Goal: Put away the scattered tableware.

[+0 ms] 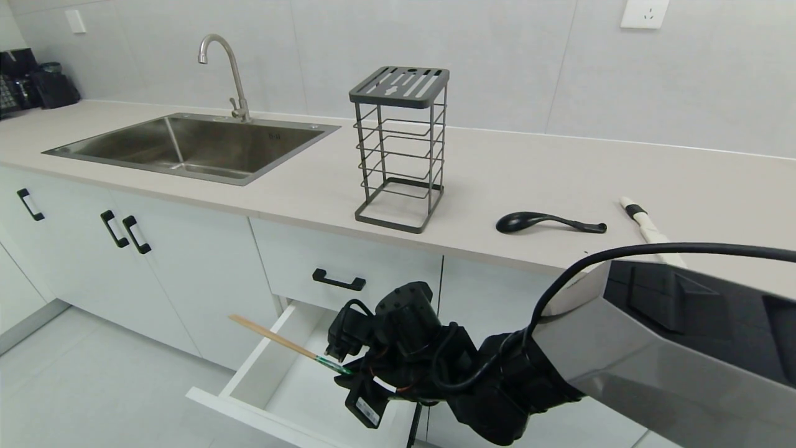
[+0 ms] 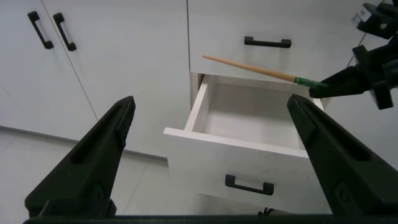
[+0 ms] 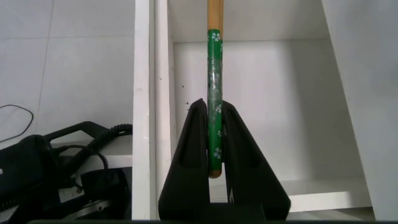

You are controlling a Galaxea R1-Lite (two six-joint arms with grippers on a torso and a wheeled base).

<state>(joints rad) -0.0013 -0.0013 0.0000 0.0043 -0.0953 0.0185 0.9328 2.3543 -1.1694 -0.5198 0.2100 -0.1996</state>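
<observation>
A wooden chopstick [image 1: 273, 337] with a green patterned end [image 3: 214, 62] is held level above the open white drawer [image 1: 256, 364]. My right gripper [image 1: 339, 367] is shut on the green end [image 2: 303, 81], and the wooden tip points out past the drawer's left side. My left gripper [image 2: 210, 102] is open and empty, facing the drawer front [image 2: 236, 155] from a distance. A black spoon [image 1: 547, 222] and a white-handled utensil [image 1: 647, 227] lie on the counter at the right. The drawer's inside [image 3: 280, 112] looks bare.
A dark wire rack [image 1: 401, 149] stands mid-counter, with a steel sink [image 1: 186, 146] and tap to its left. A closed drawer with a black handle [image 1: 339, 280] sits just above the open one. Cabinet doors [image 2: 50, 31] lie to the left.
</observation>
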